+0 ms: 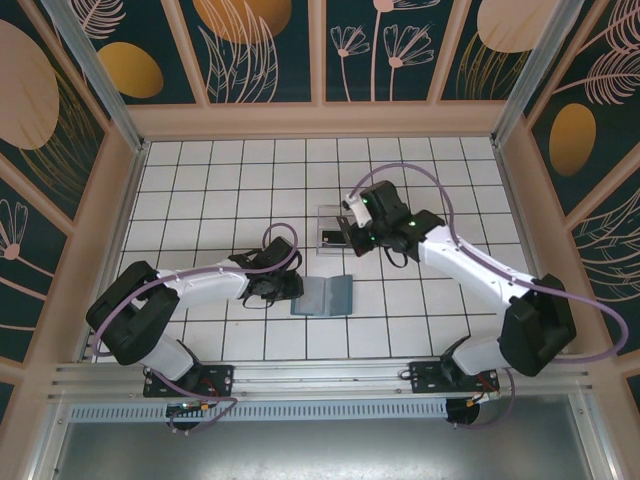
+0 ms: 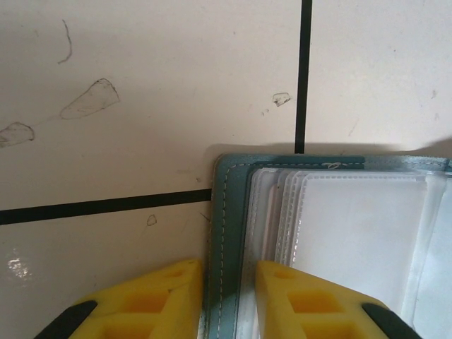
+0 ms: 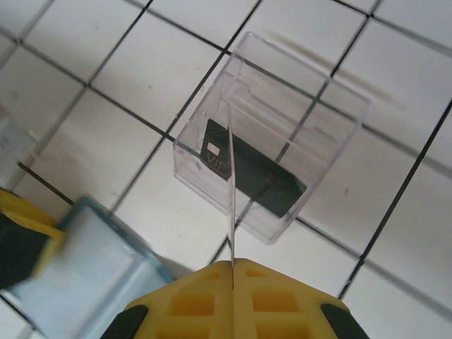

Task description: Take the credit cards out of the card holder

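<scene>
- Left wrist: the left claw [image 2: 229, 300] has its yellow fingers [image 2: 152, 300] slightly apart. The wallet's [image 2: 233, 212] stitched teal left border shows in the gap. I cannot tell whether the pads touch it.
- The wallet lies open on the table [image 2: 141, 106], its clear sleeves facing up.
- Right wrist: the right claw [image 3: 232, 265] is clamped together on a card [image 3: 230, 183], which is seen edge-on.
- This card's far end is in the air above the clear stand [image 3: 332, 106].
- The dark card [image 3: 258, 175] is inside the stand.
- Top external: the wallet [image 1: 325, 296] lies near centre, just right of the left claw [image 1: 287, 287]. The stand [image 1: 328, 222] is just beyond it, beside the right claw [image 1: 348, 238].
</scene>
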Tool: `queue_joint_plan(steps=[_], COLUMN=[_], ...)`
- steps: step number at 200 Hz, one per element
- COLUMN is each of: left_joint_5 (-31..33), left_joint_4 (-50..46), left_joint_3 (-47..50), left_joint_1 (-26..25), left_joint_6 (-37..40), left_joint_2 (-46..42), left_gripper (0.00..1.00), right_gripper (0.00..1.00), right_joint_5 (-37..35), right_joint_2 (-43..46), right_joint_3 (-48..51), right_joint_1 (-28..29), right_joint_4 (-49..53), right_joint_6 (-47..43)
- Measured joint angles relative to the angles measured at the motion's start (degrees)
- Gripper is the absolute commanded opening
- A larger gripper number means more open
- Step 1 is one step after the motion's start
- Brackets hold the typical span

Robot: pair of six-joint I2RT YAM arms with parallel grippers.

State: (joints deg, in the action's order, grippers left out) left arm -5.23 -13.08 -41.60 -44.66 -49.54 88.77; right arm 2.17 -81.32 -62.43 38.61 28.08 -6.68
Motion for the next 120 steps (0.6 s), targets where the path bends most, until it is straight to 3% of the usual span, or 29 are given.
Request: queue_joint_plan(steps=[56, 120], left_joint_5=[0.2, 0.2], left_joint_4=[1.0, 2.2], left_joint_3=[1.2, 2.8], left_joint_1=[0.0, 0.0], left_joint_6=[0.0, 0.0], left_joint_2=[-0.8, -2.2], left_gripper=[0.28, 0.28], right_gripper=[0.0, 0.0], right_joint_5=[-4.2, -7.2], right_joint_2=[-12.9, -13.7], right_joint_3=[-7.8, -12.4], right_joint_1=[3.2, 3.7], right_joint_4=[9.5, 14.8], right_joint_6=[-20.8, -37.1])
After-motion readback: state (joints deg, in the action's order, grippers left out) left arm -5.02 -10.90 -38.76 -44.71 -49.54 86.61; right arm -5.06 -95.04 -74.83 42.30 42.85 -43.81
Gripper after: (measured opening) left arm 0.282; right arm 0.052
